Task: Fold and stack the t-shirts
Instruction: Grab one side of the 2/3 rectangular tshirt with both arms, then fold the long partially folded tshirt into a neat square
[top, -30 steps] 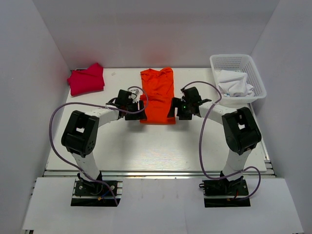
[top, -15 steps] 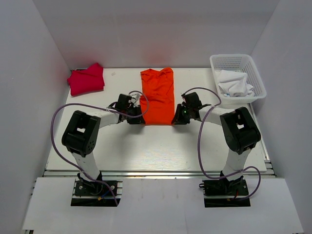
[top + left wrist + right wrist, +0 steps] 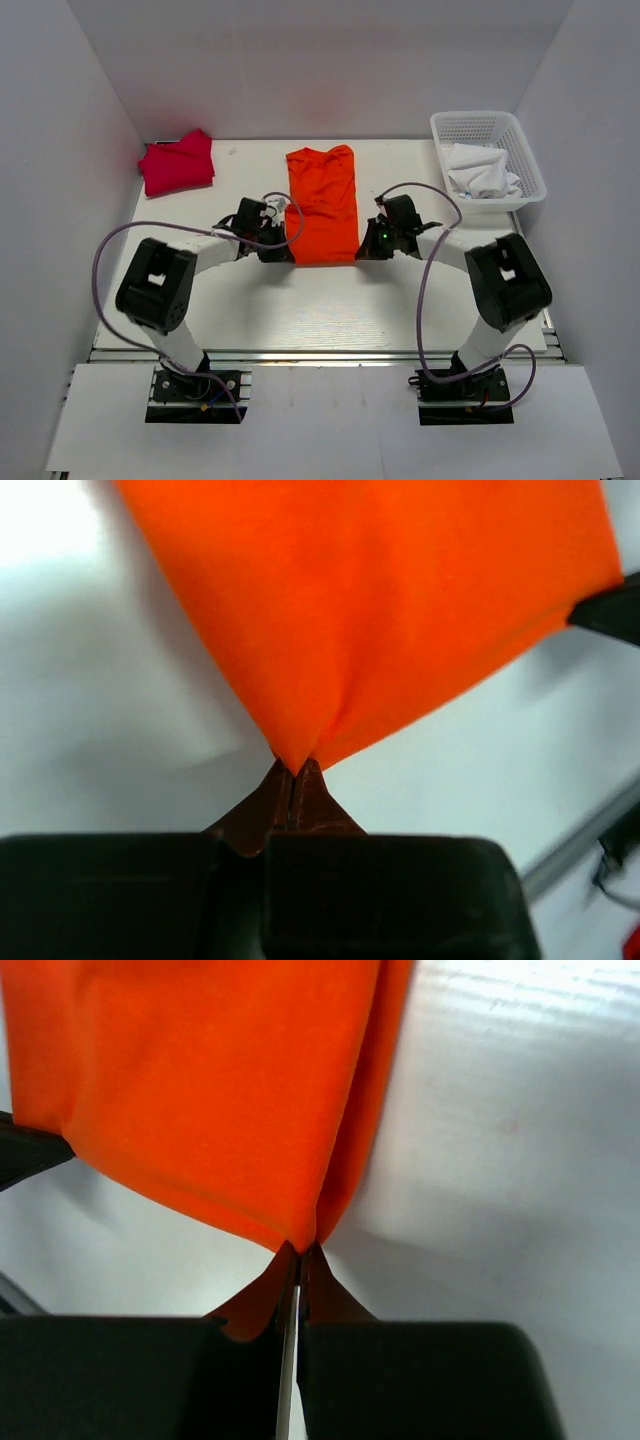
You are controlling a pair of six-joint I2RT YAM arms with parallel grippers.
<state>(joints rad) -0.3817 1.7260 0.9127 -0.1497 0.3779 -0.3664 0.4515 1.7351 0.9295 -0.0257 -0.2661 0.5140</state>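
An orange t-shirt (image 3: pixel 323 205) lies as a long folded strip at the table's middle, collar end toward the back. My left gripper (image 3: pixel 288 252) is shut on its near left corner, and the left wrist view shows the orange cloth (image 3: pixel 380 610) pinched at my gripper's tip (image 3: pixel 294 772). On the other side my right gripper (image 3: pixel 360 250) is shut on the near right corner; the orange cloth (image 3: pixel 220 1090) is pinched at my gripper's tip (image 3: pixel 302 1250). The crimson-pink t-shirt (image 3: pixel 178 162) lies folded at the back left corner.
A white basket (image 3: pixel 525 160) at the back right holds a crumpled white cloth (image 3: pixel 482 172). Grey walls close the table on three sides. Purple cables loop over both arms.
Both grippers moved toward the near edge to the orange t-shirt's near corners and shut on them. The shirt's near edge has shifted slightly nearer.
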